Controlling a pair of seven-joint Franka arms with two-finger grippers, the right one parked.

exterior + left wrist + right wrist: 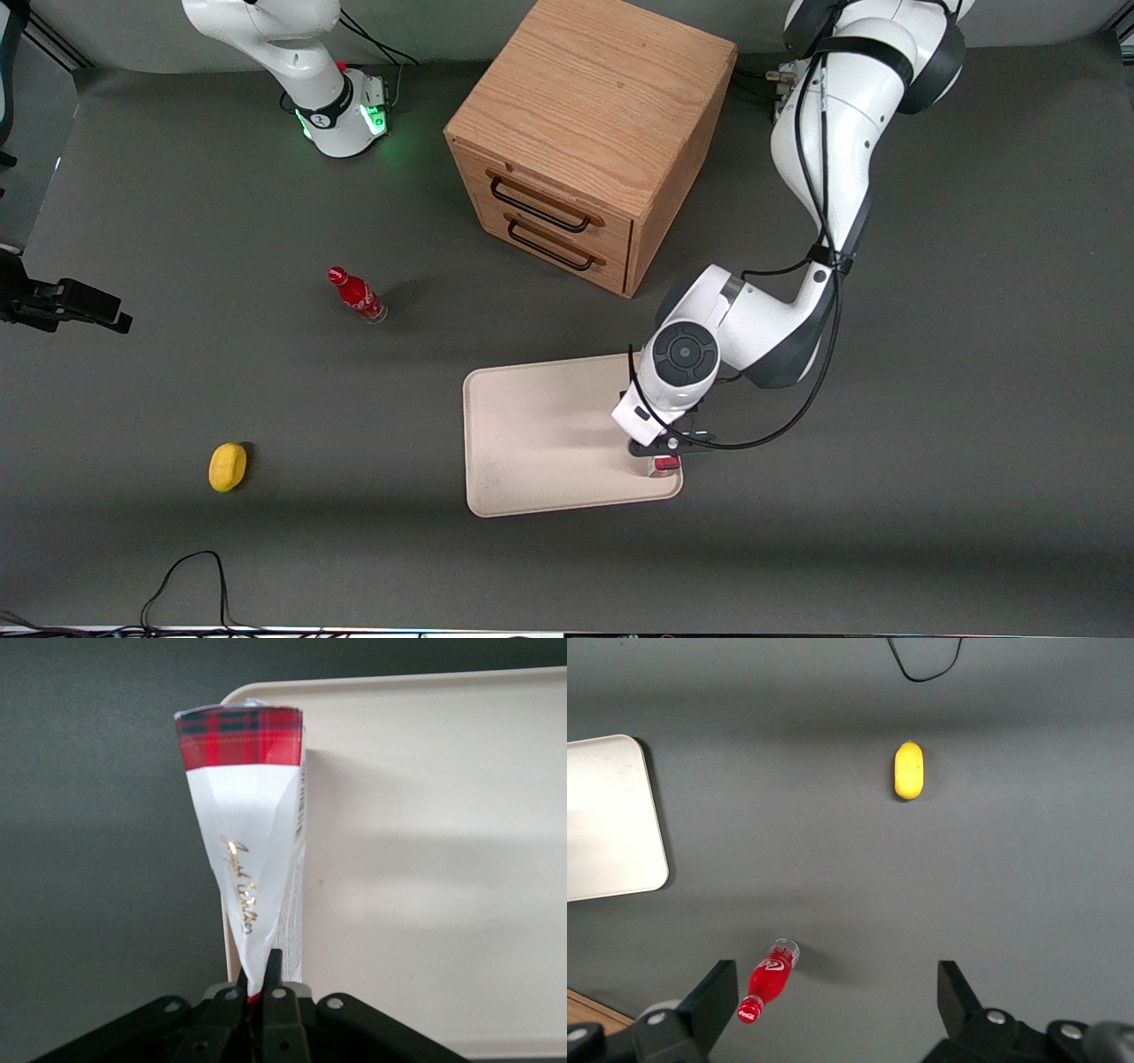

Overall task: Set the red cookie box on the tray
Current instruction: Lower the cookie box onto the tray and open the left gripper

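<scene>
A dark grey table fills the front view. At lower centre-right of that frame the red cookie box (244, 842) hangs roughly level over a corner of the tray (532, 425), its plaid end toward the front (whether it touches, I cannot tell). The gripper (259, 988) pinches its other end between closed fingers, probably so it can be lowered flat. Higher up stands a wooden cabinet (589, 133).

Wooden drawer cabinet (589, 142), small red bottle (357, 295) upright, yellow obj (227, 467) nr front.
</scene>
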